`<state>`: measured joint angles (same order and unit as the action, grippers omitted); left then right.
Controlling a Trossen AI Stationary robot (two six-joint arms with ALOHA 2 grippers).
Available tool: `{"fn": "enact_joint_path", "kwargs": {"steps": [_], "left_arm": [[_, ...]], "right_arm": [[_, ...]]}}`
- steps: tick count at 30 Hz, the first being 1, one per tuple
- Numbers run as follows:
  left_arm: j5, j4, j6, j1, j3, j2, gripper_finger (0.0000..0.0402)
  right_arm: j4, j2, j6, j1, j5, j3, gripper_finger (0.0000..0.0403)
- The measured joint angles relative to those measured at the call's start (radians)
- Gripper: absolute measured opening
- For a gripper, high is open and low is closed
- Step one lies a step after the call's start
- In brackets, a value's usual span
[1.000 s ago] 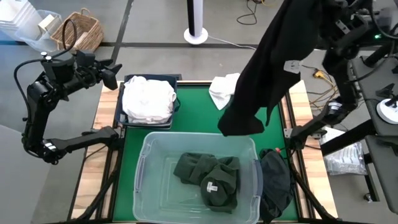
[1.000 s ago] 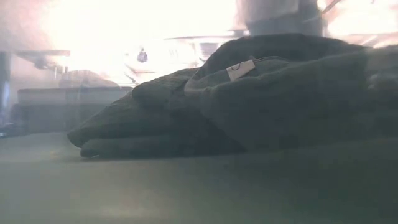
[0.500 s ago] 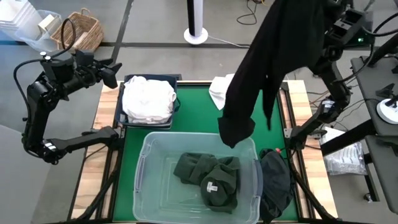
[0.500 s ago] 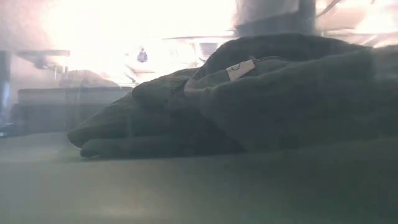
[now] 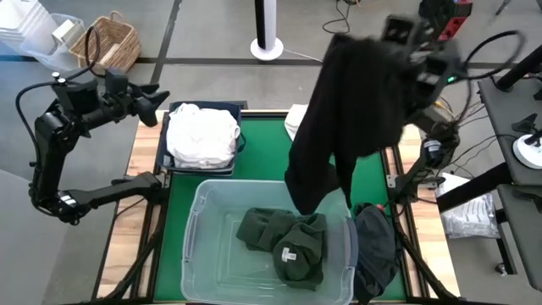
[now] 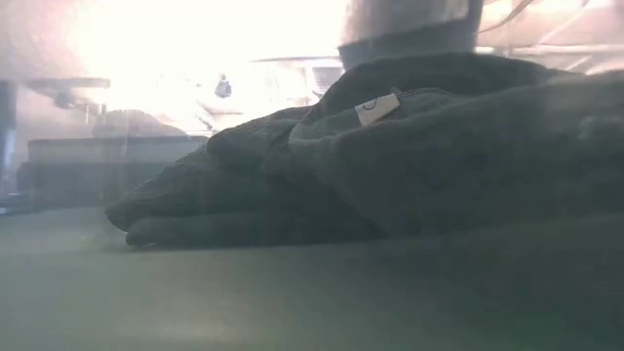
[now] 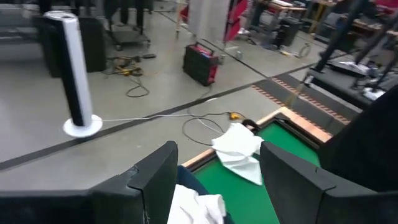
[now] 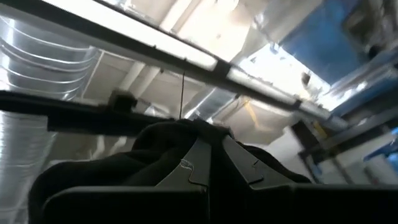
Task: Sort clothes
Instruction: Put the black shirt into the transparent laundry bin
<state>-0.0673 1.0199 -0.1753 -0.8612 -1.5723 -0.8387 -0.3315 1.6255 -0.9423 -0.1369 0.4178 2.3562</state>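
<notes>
**Black garment hangs from right pincer, hem over the tub's far rim**

The black garment is off the tabletop, suspended full length with its long axis running from the grip at about 1 o'clock in the high view down to a hem at about 6 o'clock of that grip. The hem sits above the far rim of the clear plastic tub, just short of the dark green garments lying inside, one bearing a small white tag. In the right wrist view the right pincer is clamped tight on a bunched fold of the black garment, fingers together.

The move to come, judged from this, turns on one relation: the tub's interior lies toward 7 o'clock from the grip, and the cloth trails below it, so the hem will arrive first.

Other clothes stand sorted or waiting. A white pile fills the navy blue bin at 10 o'clock of the tub; a loose white garment lies on the green tabletop at the far edge; a dark garment lies just beside the tub's right wall.

The left pincer waits at the far left, jaws half open and empty, well apart from the black garment. The right arm is plainly nearer.
</notes>
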Motion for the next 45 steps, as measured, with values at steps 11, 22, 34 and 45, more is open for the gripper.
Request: {"fn": "enact_joint_path", "kwargs": {"steps": [11, 22, 34, 45], "left_arm": [[-0.469, -0.176, -0.104, 0.034, 0.000, -0.020, 0.0184], [-0.491, -0.409, -0.105, 0.165, 0.001, -0.091, 0.0039], [-0.388, -0.610, -0.147, 0.324, 0.002, -0.251, 0.0001], [-0.160, -0.755, -0.115, 0.558, 0.000, -0.418, 0.0000]], "right_arm": [[0.003, 0.113, 0.110, 0.174, -0.108, 0.000, 0.0010], [-0.007, 0.160, 0.179, 0.189, -0.182, 0.000, 0.0011], [-0.011, 0.158, 0.258, 0.188, -0.210, 0.000, 0.0012], [-0.010, 0.158, 0.252, 0.145, -0.209, 0.000, 0.0012]]}}
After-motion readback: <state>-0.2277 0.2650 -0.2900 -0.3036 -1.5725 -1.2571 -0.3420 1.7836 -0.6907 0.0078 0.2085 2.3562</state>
